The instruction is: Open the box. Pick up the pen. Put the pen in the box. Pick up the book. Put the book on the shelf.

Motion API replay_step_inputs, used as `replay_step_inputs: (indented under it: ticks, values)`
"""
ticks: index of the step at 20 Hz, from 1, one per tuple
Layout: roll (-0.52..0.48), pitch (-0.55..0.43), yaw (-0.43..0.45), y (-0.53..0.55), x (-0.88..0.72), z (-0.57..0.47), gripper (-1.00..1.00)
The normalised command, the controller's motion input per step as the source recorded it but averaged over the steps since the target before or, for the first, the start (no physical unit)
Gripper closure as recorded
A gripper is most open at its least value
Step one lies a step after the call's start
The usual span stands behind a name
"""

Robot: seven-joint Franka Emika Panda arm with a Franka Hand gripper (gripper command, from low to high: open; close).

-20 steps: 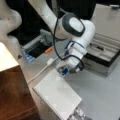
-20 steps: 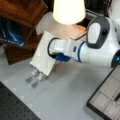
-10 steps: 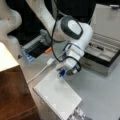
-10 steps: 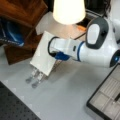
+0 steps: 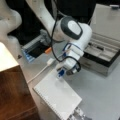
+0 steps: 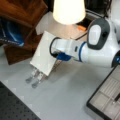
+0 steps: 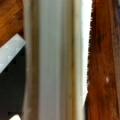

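The white-grey book is tilted, its far edge raised beside the dark brown shelf. My gripper is closing on the book's raised edge. In the wrist view the book's pale edge fills the middle, with brown shelf wood right behind it. The grey box stands open, its lid upright. A thin dark pen lies in one of its compartments.
A black shallow tray with blue and orange bits sits behind the book. A small white block on a cable lies next to it. Metal clips lie at the book's low edge. A cream shape stands at a front view's top.
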Motion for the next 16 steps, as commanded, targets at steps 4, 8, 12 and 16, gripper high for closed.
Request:
replay_step_inputs:
  ticks: [4, 8, 12, 16]
  values:
    - [-0.085, -0.173, 0.182, -0.11, -0.11, -0.06, 1.0]
    - [-0.09, -0.175, 0.2, -0.14, -0.08, -0.06, 1.0]
    - [-0.115, -0.151, 0.231, -0.15, -0.02, -0.02, 1.0]
    - [0.029, -0.048, 0.137, -0.19, 0.04, 0.03, 1.0]
